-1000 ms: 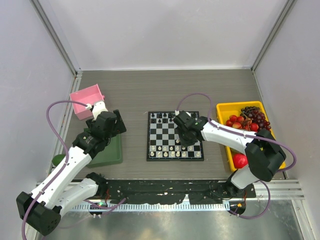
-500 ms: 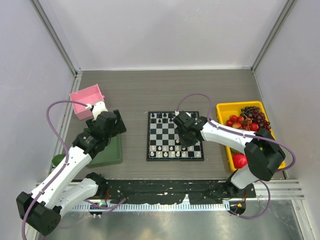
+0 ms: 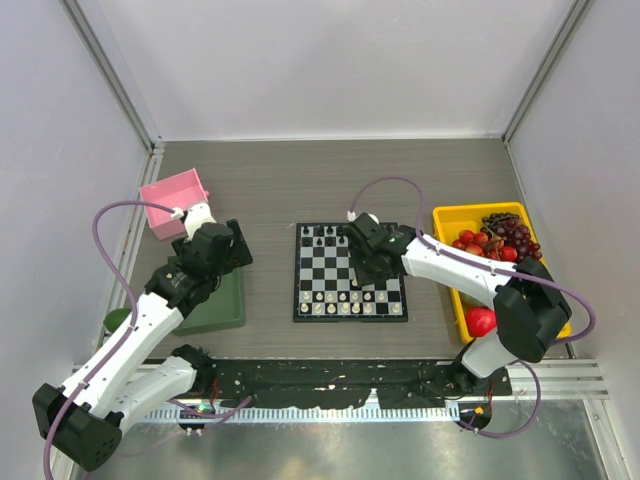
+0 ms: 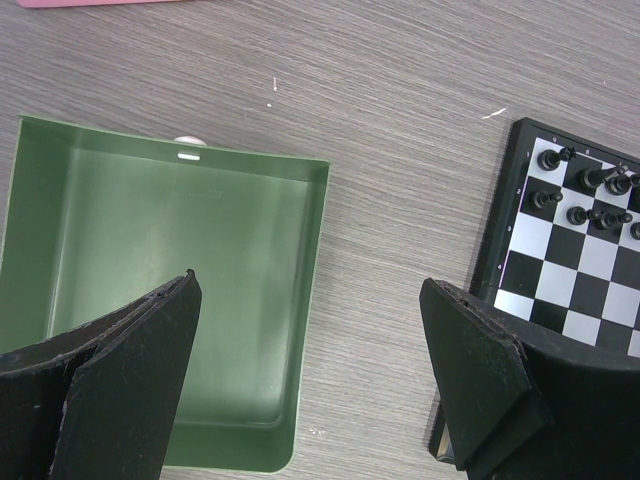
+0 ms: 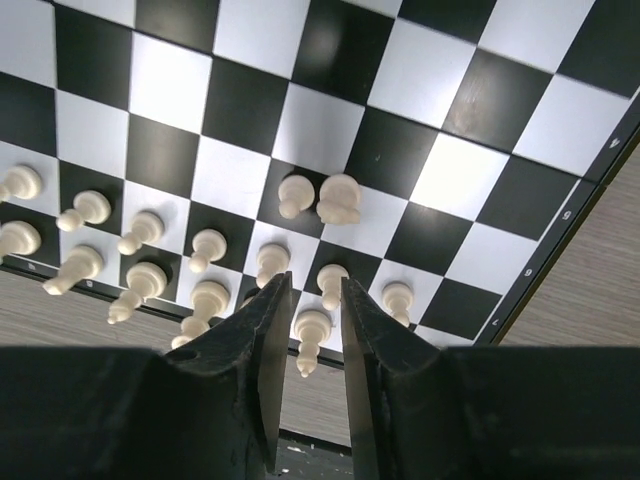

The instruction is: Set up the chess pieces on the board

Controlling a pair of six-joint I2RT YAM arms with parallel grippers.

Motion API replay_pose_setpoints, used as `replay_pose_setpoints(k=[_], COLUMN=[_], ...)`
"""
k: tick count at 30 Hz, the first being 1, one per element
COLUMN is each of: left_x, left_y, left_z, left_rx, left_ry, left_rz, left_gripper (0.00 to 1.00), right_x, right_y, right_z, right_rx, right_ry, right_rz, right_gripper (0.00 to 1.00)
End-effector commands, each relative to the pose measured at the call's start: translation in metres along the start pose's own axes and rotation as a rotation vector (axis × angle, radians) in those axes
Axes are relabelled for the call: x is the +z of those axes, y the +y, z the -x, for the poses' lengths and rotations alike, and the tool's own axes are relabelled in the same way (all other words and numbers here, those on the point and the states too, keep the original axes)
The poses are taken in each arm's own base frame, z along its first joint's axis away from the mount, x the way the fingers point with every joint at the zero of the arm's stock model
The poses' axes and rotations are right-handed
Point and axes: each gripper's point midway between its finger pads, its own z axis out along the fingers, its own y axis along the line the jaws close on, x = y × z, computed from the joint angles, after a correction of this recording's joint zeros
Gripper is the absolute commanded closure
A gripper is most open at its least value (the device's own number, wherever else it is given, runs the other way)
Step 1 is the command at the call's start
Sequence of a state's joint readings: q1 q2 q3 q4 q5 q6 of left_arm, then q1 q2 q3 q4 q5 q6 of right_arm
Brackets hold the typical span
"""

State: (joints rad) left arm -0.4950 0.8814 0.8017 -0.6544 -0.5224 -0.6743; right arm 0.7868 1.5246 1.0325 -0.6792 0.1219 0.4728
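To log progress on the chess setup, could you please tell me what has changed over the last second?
The right hand moved across the board away from the arm bases, toward the black pieces' side, and slightly left. Its fingers are close together and grip nothing. The left hand stayed open over the green tray. The chess pieces show no visible shift.

**Soft, even light; dark close to the lens**

We see bright, diffuse light from above, leaving only faint shadows on the bench [image 3: 300, 180]. In our right wrist view the board [image 5: 455, 175] carries a mild sheen, and the right gripper [image 5: 312, 283] looms dark and slightly soft.
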Motion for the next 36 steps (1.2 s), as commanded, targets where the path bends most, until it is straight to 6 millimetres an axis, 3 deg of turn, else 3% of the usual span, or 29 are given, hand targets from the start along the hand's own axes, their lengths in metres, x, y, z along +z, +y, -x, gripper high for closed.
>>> replay_pose_setpoints(k=[1, 9, 36], left_x=[-0.003, -0.004, -0.003], left_y=[-0.001, 0.002, 0.0], left_z=[0.014, 0.013, 0.014], left_rx=[-0.041, -0.039, -0.032], left_ry=[-0.052, -0.055, -0.052], left_rz=[-0.004, 0.004, 0.002], left_gripper=[0.01, 0.01, 0.01], right_x=[-0.017, -0.007, 0.02], right_y=[0.007, 0.001, -0.003], right_z=[0.033, 0.041, 0.038], right_rx=[-0.003, -0.014, -0.006], right_ry=[-0.103, -0.099, -0.055], right_rz=[0.001, -0.045, -0.019], right_gripper=[0.67, 0.62, 0.63])
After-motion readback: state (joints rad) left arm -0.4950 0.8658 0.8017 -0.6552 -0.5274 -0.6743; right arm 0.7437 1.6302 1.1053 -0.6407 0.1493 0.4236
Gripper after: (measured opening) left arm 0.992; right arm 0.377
